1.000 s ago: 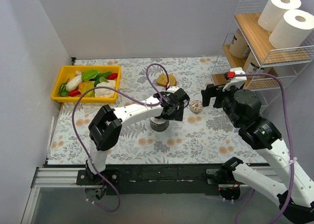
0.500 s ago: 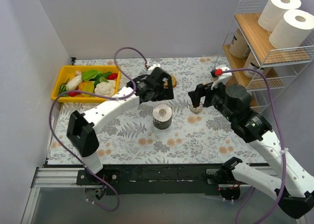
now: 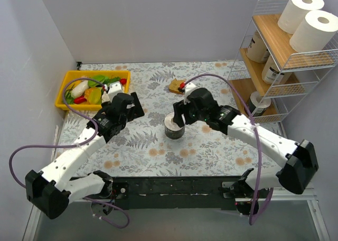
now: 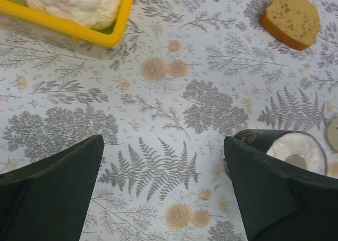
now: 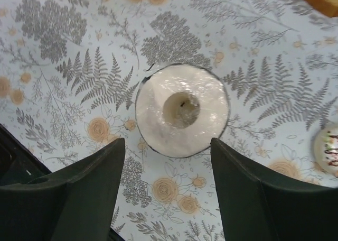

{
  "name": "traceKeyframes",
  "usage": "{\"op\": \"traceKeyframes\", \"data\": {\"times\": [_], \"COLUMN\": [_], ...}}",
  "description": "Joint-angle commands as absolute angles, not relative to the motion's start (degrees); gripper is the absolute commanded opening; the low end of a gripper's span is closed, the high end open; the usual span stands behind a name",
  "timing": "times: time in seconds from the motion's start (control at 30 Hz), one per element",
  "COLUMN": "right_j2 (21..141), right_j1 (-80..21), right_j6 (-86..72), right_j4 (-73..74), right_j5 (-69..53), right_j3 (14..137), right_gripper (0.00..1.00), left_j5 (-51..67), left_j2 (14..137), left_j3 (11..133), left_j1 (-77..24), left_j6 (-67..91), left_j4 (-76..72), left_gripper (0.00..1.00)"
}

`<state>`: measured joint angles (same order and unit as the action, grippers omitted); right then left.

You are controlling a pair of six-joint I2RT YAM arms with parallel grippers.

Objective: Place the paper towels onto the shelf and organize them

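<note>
Hovering wide open and empty over a paper towel roll (image 5: 182,110) on the counter (image 3: 211,140), the right gripper (image 5: 167,146) seems poised to grasp; left gripper (image 4: 163,146) open, aside

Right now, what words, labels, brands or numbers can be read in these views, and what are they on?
No text is legible in any view.
Dark label on a wrapped roll, middle tier of the shelf: too small to read.
Dark marks on the small round disc: blurred, unreadable.
</note>
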<state>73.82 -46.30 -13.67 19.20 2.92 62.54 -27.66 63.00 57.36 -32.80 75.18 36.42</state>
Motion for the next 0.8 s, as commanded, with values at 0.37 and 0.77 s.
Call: {"op": "traceKeyframes", "data": {"times": [0.37,0.77], "right_j2": [94.5,103.3], "right_j1": [-56.9,-58.7], "right_j6": [-12.2,-10.1], "right_j4": [25.4,31.3], "right_j5": [13.0,20.6], "right_j3": [77.5,82.6], "right_gripper": [0.68,0.64], "left_j5": [-41.7,-43.9], "left_j2": [48.7,46.1], "left_j3": [46.8,46.5], "left_j1": [-32.8,-32.8], "left_j6": [68.1,68.5], "left_j4": [27.5,27.7], "left_gripper": [0.98,0.98]}}
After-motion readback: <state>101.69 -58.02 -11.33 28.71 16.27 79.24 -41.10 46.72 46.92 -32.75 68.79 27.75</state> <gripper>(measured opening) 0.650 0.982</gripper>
